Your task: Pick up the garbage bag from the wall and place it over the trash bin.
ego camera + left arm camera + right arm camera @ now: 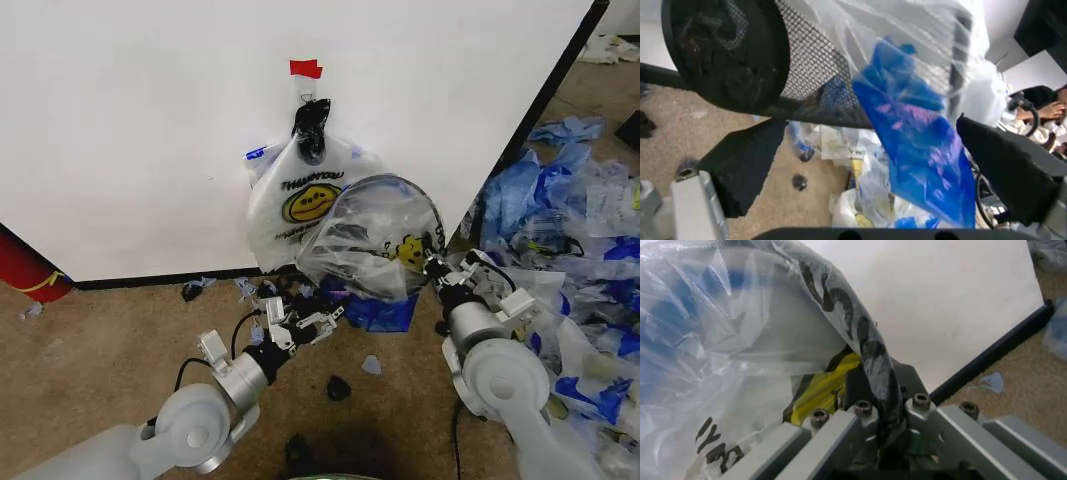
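Even, bright indoor light washes the white wall (140, 130), with soft shadows on the carpet (110, 350). Close-up wrist views blur the garbage bag (720, 340), whose plastic shows mild glare.

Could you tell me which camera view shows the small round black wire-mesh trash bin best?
The left wrist view: the black wire-mesh trash bin lies tilted there, its mesh wall and dark base plain, the translucent white garbage bag over its mouth. The head view shows mostly its rim through the plastic. The right wrist view shows the rim under bag film.
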You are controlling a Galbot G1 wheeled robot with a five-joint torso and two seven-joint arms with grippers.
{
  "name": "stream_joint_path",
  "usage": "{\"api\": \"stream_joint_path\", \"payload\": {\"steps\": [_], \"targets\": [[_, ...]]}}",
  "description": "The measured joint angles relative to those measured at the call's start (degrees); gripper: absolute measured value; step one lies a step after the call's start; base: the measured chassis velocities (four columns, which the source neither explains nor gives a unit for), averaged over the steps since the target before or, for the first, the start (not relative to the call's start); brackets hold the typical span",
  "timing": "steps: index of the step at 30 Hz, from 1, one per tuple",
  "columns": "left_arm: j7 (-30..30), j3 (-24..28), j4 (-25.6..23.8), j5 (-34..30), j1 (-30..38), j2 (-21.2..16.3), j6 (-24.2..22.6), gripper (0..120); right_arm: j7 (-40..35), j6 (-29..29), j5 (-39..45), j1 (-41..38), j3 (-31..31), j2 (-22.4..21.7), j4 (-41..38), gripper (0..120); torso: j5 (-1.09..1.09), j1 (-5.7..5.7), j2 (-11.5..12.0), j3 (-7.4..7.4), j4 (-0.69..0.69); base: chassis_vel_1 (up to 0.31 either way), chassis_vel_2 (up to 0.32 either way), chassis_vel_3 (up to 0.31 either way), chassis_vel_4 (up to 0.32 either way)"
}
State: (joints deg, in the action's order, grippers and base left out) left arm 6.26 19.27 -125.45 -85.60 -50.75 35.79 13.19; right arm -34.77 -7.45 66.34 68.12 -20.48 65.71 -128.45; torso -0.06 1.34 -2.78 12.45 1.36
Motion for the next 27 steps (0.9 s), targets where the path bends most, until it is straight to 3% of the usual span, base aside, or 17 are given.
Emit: {"api": "stream_joint_path", "payload": {"steps": [6,11,15,18,21,25,27], "targets": [[0.68,0.02,-0.13,-0.22,-0.26,0.46,-0.12,94,0.01,-0.14,-0.07,0.13,-0.01,0.06,-0.36,0,0.00,0.00,0.00,0.00,-0.01,0.000,0.000,0.000,0.000],[1.16,0.58,-0.43,-0.17,-0.43,1.05,-0.16,72,-0.08,-0.16,0.16,-0.21,-0.49,-0.27,-0.41,0,0.00,0.00,0.00,0.00,0.00,0.000,0.000,0.000,0.000],[1.35,0.74,-0.43,-0.14,-0.37,1.16,-0.16,62,-0.14,-0.16,0.35,-0.23,-0.70,-0.39,-0.42,0,0.00,0.00,0.00,0.00,0.00,0.000,0.000,0.000,0.000],[1.57,1.26,-0.40,0.13,-0.44,1.20,-0.16,46,-0.27,-0.16,0.59,-0.27,-0.96,-0.39,-0.43,0,0.00,0.00,0.00,0.00,-0.01,0.000,0.000,0.000,0.000],[1.69,1.34,-0.33,0.27,-0.47,1.42,-0.16,40,-0.35,-0.16,0.68,-0.30,-0.97,-0.36,-0.43,0,0.00,0.00,0.00,0.00,-0.01,0.000,0.000,0.000,0.000],[2.05,1.24,-0.02,0.41,-0.41,1.91,-0.14,22,-0.52,-0.16,0.96,-0.70,-0.93,-0.22,-0.34,0,0.00,0.00,0.00,0.00,-0.01,0.000,0.000,0.000,0.000],[2.09,1.20,0.00,0.41,-0.40,1.92,-0.13,20,-0.54,-0.16,0.98,-0.73,-0.92,-0.21,-0.32,0,0.00,0.00,0.00,0.00,-0.01,0.000,0.000,0.000,0.000]]}}
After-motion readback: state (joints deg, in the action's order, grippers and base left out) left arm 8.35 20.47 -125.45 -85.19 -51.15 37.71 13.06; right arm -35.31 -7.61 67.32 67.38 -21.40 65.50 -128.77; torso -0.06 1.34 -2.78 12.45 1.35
